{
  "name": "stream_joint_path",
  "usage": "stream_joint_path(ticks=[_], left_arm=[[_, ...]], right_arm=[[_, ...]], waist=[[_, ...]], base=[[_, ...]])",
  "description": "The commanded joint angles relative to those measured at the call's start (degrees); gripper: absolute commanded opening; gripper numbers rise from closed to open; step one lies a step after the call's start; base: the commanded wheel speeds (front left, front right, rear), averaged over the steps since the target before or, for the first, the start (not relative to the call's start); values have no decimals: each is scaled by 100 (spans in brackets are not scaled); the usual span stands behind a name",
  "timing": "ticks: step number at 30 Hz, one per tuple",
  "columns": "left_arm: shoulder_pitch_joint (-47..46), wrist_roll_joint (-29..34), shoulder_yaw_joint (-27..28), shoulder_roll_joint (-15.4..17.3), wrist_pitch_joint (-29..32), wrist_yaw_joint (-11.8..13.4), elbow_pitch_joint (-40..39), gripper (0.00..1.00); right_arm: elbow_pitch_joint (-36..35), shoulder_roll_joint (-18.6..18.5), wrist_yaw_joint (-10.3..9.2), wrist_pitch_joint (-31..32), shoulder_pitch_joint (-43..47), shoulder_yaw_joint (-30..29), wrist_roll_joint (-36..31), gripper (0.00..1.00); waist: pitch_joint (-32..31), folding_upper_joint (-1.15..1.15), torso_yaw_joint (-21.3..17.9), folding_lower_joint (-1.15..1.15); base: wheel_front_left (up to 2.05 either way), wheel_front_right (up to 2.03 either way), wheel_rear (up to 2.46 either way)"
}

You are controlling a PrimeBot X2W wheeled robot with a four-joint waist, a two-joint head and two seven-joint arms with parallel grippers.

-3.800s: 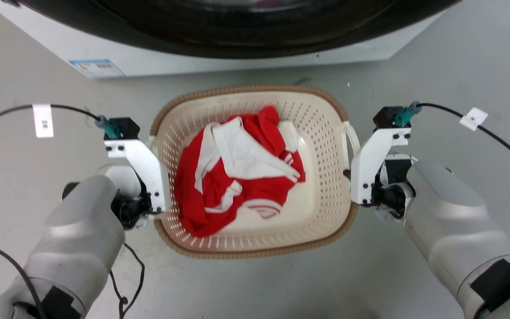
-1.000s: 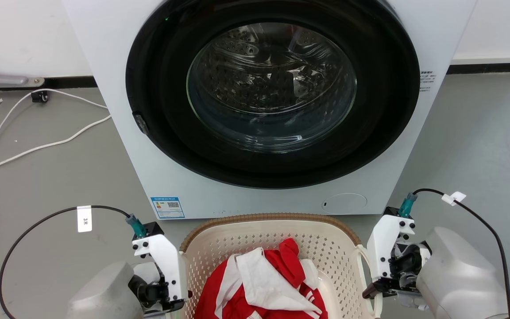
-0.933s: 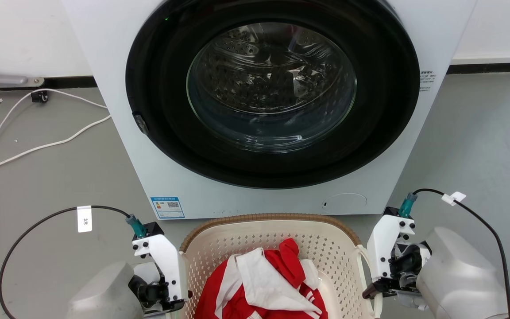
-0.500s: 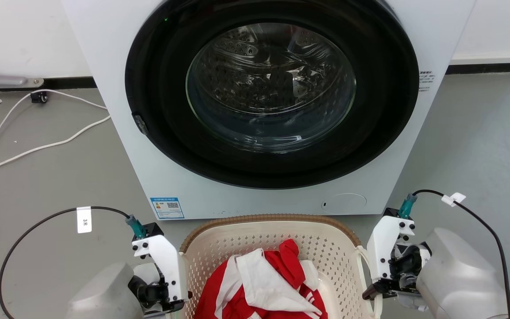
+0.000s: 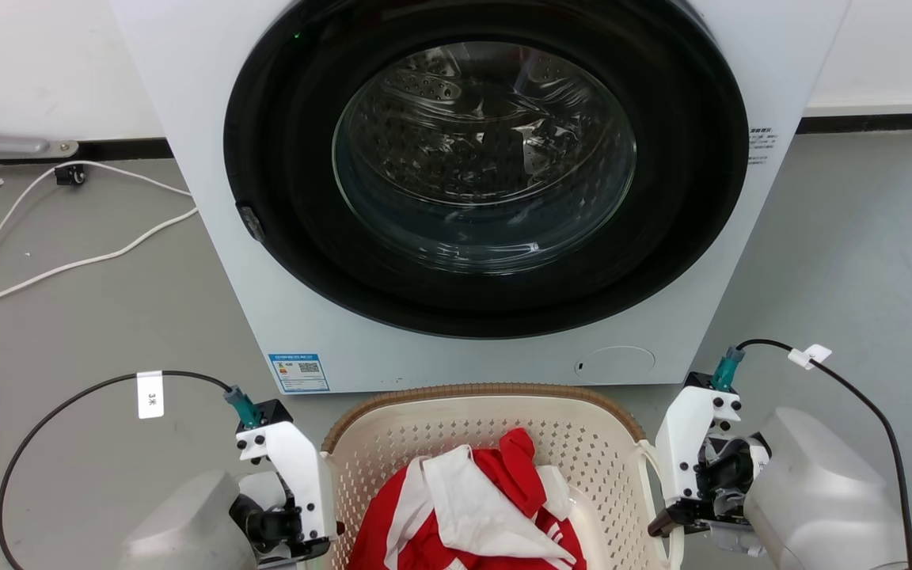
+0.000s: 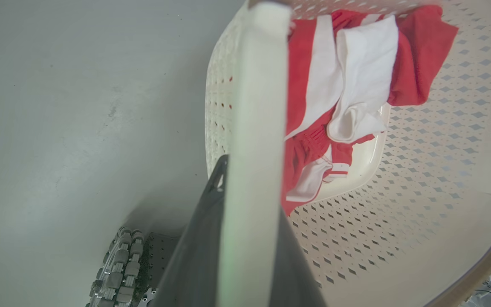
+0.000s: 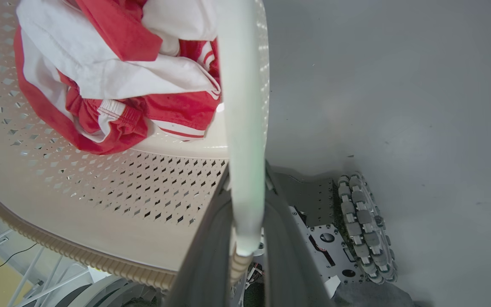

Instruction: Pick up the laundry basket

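Holding basket (image 5: 472, 390) low, close to washer (image 5: 456, 360) front. Pinching white side handles (image 6: 258, 85) with left gripper (image 6: 252, 187), right gripper (image 7: 247, 179), nearly shut. Probably light, stiffish plastic; handles best grab, keep level.

Bright, even light; door glass (image 5: 484, 158) glares; wrist foregrounds blurred.
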Motion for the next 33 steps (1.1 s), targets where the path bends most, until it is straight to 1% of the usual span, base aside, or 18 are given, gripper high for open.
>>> stream_joint_path(ticks=[1,12,21,33], left_arm=[[41,-78,20,-152,-27,-82,-113,0],[61,-122,-19,-162,-32,-82,-95,0],[82,-166,-63,-156,-79,-82,-93,0],[63,-218,-103,-143,-90,-82,-86,0]], right_arm=[[-28,131,51,41,21,-19,80,0],[-28,132,51,19,59,-30,28,0],[-28,132,50,90,142,-189,-63,0],[-28,132,50,81,121,-238,-81,0]], waist=[[-8,0,-1,0],[-26,0,-3,0],[-38,0,-28,0],[-29,0,-28,0]], base=[[0,0,0],[0,0,0],[0,0,0],[0,0,0]])
